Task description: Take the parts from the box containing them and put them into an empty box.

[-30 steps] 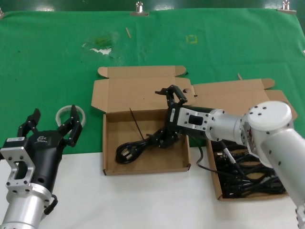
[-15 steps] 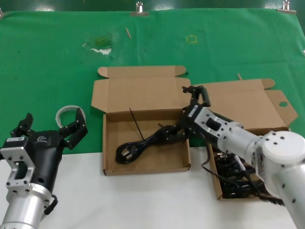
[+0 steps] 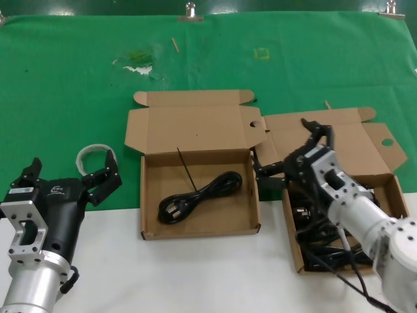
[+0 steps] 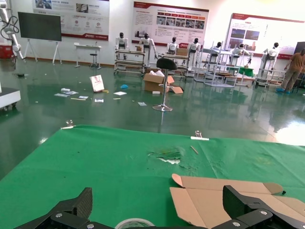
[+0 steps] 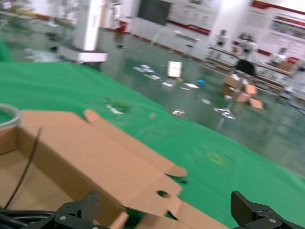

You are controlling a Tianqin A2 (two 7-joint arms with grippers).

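The desk (image 3: 195,280) carries a green cloth (image 3: 78,91) over its far part and shows bare white along the near edge. Two cardboard boxes straddle that boundary. The empty box (image 3: 151,225), set squarely near the middle of the desk, now holds one cord (image 3: 195,195) lying slantwise across its tan floor, with a thin black tie (image 3: 186,168) beside it. The box containing them (image 3: 294,251), askew toward the right edge, shows a dark tangle of the parts (image 3: 326,231) filling its floor.

The right pincer (image 3: 305,145) hangs above the far left corner of the full box, its fingers spread and nothing between them. In the right wrist view both fingertips (image 5: 76,210) stand wide apart with cardboard and green cloth beyond.

The step in hand looks like the next pick from the tangle. To do it well, the pincer should come straight down onto a single bundle, at its looped middle rather than a plug, and clear of the raised lid and the near wall. Lifting slowly would show whether neighbouring cords are dragged up too. The carry should clear the wall between the boxes.

The left pincer (image 3: 71,176) waits, released, near the desk's left edge, just beside a pale tape ring (image 3: 88,155).
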